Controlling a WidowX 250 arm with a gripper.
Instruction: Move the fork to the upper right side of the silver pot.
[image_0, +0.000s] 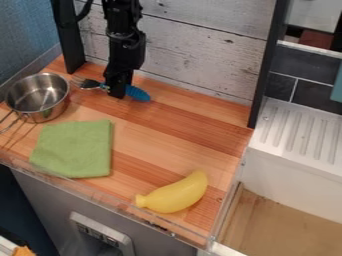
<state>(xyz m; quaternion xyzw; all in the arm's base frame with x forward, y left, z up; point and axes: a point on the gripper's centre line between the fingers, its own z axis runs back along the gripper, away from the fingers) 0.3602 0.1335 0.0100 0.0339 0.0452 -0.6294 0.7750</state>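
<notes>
The black gripper (117, 91) hangs at the back left of the wooden counter, its tip down at the middle of the fork. The fork (138, 93) has a blue handle showing to the right of the gripper and metal tines to the left. Part of the fork is hidden behind the gripper, and whether it is held cannot be told. The silver pot (39, 97) stands at the far left, its handles toward the lower left. The fork's tines lie just beyond the pot's upper right rim, apart from it.
A green cloth (75, 148) lies in front of the pot. A yellow banana (175, 194) is near the counter's front right. A plank wall (200, 60) closes the back, and a white sink (294, 135) borders the right.
</notes>
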